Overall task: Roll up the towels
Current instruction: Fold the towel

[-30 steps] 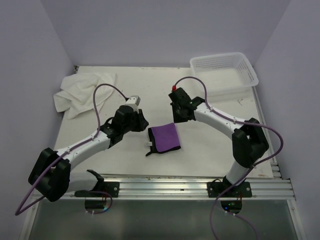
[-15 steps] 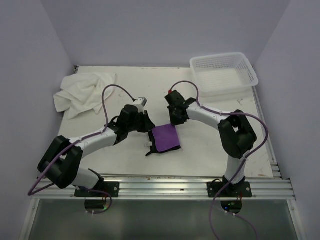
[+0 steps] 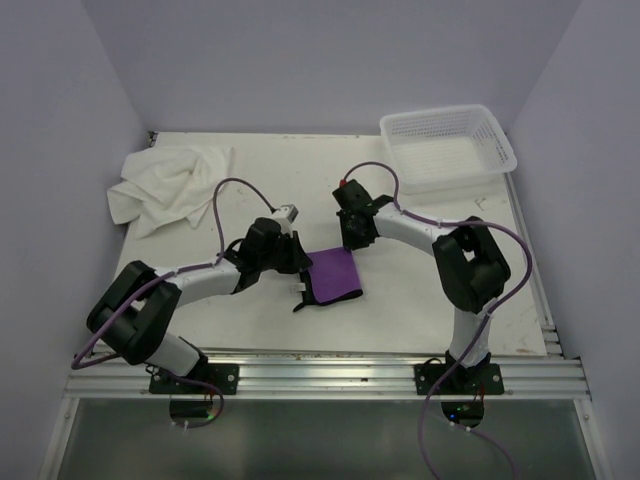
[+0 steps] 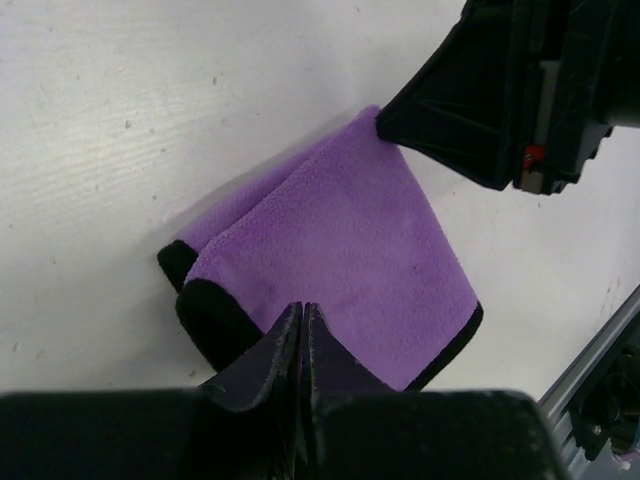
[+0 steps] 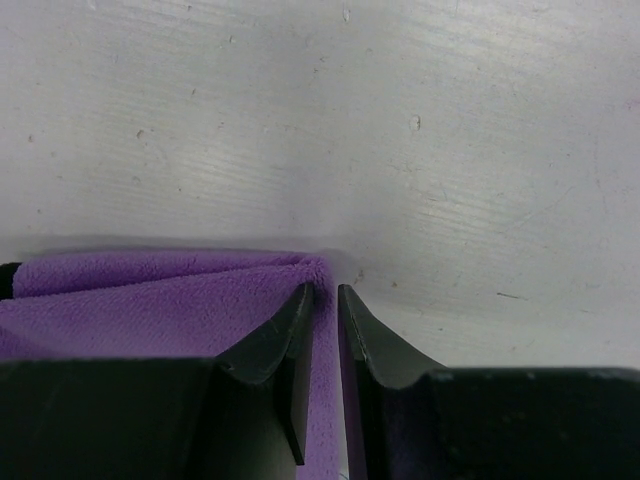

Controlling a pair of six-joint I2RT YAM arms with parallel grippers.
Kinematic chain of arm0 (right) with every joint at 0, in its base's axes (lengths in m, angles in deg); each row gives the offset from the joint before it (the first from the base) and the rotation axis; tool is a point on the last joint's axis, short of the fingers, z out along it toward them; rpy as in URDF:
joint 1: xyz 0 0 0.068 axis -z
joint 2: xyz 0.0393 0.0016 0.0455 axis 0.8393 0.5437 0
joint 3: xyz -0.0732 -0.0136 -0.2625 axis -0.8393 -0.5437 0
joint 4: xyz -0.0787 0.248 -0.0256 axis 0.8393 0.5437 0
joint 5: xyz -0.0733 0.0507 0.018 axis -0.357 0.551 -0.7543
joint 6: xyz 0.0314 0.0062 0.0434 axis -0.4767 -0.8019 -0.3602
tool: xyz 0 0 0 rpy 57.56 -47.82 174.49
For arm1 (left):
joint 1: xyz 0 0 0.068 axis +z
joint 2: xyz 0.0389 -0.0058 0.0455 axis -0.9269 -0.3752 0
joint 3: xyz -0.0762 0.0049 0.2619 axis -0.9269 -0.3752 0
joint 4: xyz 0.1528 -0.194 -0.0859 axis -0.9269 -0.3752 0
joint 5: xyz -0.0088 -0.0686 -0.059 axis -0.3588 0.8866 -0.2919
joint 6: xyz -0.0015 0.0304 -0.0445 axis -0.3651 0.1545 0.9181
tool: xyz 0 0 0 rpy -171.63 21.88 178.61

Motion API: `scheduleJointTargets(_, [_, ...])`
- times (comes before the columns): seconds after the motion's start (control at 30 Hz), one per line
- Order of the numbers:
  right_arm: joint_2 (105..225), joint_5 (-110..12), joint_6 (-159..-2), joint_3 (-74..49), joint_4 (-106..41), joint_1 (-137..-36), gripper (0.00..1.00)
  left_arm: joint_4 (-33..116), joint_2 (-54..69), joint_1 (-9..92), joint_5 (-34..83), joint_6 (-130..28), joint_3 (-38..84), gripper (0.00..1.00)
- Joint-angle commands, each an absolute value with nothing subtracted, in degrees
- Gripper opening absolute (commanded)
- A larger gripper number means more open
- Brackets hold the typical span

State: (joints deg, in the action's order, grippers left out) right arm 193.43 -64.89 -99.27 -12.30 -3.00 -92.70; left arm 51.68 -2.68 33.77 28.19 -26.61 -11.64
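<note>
1. The purple towel [image 3: 332, 272] lies folded on the bench [image 3: 420, 290].
2. Our left pincer [image 4: 302, 310] is pressed together on its dark-edged border.
3. Our right pincer [image 5: 326, 292] straddles its opposite corner.
4. We see the white towel [image 3: 165, 185] crumpled far left.

- The top camera sits above and behind my bases, looking down over the whole table [image 3: 400, 300].
- My wrist cameras sit close, apparently facing opposite corners of one purple towel [image 4: 340, 250].
</note>
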Motion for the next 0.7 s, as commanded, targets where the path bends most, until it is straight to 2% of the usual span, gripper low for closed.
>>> scheduleJointTargets(0.0, [193.96,-64.55,-98.41,-12.19,-5.14,-92.13,0.2,55.1,-3.69,33.51,27.36,-26.47,-13.19,0.05])
scheduleJointTargets(0.47, [194.31,-64.29,-97.97,-13.43,-5.49,-91.95,0.18,51.5,-5.71,33.51,19.37,-30.17,-14.15,0.03])
scheduleJointTargets(0.67, [192.38,-64.37,-96.74,-12.46,-3.65,-91.95,0.2,52.11,-4.66,33.51,20.68,-29.82,-15.82,0.02])
